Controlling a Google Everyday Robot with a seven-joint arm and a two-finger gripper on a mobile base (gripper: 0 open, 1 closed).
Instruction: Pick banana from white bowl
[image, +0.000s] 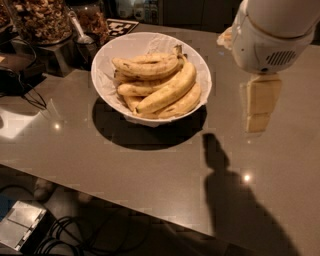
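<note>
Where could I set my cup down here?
The wide bare tabletop in front of the white bowl, reaching to the near edge, is free. So is the strip between bowl and gripper, which hangs at the right. The back left, by the jars, is crowded.

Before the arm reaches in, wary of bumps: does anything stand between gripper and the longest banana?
Only the rim of the wide round white bowl; the cream gripper hangs right of it, the long yellow banana uppermost.

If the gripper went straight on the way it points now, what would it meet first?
Probably the bare table: the gripper hangs right of the white bowl, pointing down, so it would miss the banana. Depth is unclear, so treat this as likely.
</note>
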